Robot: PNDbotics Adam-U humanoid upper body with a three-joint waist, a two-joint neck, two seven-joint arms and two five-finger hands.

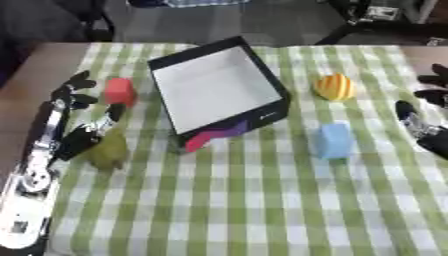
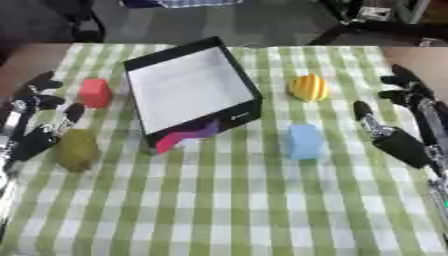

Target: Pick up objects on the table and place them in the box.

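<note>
A black box [image 1: 219, 87] with a white inside sits tilted, its opening showing. Left of it lie a red block [image 1: 119, 91] and an olive-green lump [image 1: 108, 149]. A pink-and-purple piece [image 1: 214, 135] touches its near wall. To its right are a yellow striped ball [image 1: 334, 87] and a blue block [image 1: 333, 140].

Green/white check tablecloth [image 1: 262, 200] over brown table [image 1: 35, 70]; dark chair legs [image 1: 96, 22] + grey floor [image 1: 262, 20] beyond.

pink-purple thing [image 1: 213, 136] against box's near wall; right hand [image 2: 404, 117] cut by frame edge.
</note>
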